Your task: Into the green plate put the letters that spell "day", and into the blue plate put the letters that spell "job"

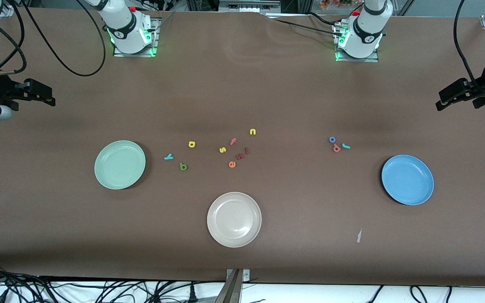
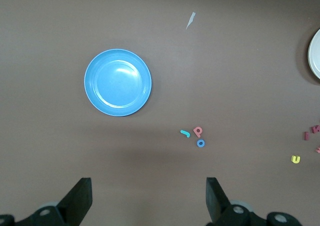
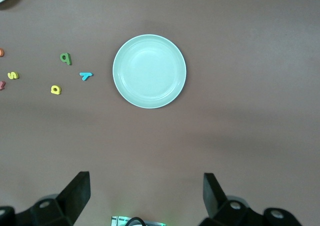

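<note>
The green plate lies empty toward the right arm's end of the table. Beside it lie the teal y, the dark green b and the yellow a. The blue plate lies empty toward the left arm's end. Close by are the blue o, the coral d and the teal j. My right gripper and left gripper hang open and empty, high over bare table at their own ends.
A beige plate sits empty at mid-table, nearer the front camera than the letters. Spare letters lie between the two groups: yellow m, yellow n, pink f, orange e. A paper scrap lies near the blue plate.
</note>
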You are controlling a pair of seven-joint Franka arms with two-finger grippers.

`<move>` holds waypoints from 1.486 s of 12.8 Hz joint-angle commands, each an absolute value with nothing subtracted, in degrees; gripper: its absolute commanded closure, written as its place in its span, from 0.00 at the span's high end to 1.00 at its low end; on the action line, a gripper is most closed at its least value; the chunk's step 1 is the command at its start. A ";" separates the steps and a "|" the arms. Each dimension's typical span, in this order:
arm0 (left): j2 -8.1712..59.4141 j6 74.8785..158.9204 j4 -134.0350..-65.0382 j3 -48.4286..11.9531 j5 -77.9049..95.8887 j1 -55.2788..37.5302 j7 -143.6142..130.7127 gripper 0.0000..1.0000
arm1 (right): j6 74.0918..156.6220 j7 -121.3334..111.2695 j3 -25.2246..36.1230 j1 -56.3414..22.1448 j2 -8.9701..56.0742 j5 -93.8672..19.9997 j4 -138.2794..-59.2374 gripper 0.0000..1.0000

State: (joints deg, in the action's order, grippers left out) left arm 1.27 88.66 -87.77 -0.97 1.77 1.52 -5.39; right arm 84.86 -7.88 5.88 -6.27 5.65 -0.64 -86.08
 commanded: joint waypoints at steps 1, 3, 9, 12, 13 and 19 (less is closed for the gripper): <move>1.23 89.21 -87.54 -0.97 1.32 1.76 -4.22 1.00 | 83.85 -8.53 6.06 -6.24 5.54 -1.85 -85.52 1.00; 1.23 89.30 -87.54 -0.97 1.32 1.84 -4.22 1.00 | 83.93 -8.52 6.06 -6.24 5.54 -1.85 -85.52 1.00; 1.32 89.30 -87.54 -0.97 1.32 1.85 -4.22 1.00 | 84.29 -8.44 5.80 -6.24 5.54 -1.85 -85.61 1.00; 1.32 89.38 -87.54 -0.97 1.32 1.85 -4.22 1.00 | 84.46 -8.44 5.80 -6.24 5.54 -1.85 -85.61 1.00; 1.32 89.38 -87.54 -0.97 1.32 1.85 -4.22 1.00 | 84.46 -8.44 5.80 -6.24 5.54 -1.85 -85.61 1.00; 1.32 89.30 -87.63 -1.23 -1.23 1.41 -4.22 1.00 | 84.46 -8.44 5.89 -6.24 5.54 -1.85 -85.61 1.00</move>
State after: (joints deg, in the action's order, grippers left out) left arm 1.29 88.97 -87.79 -0.95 0.71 1.54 -5.37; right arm 84.84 -7.88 5.81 -6.28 5.66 -0.71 -86.08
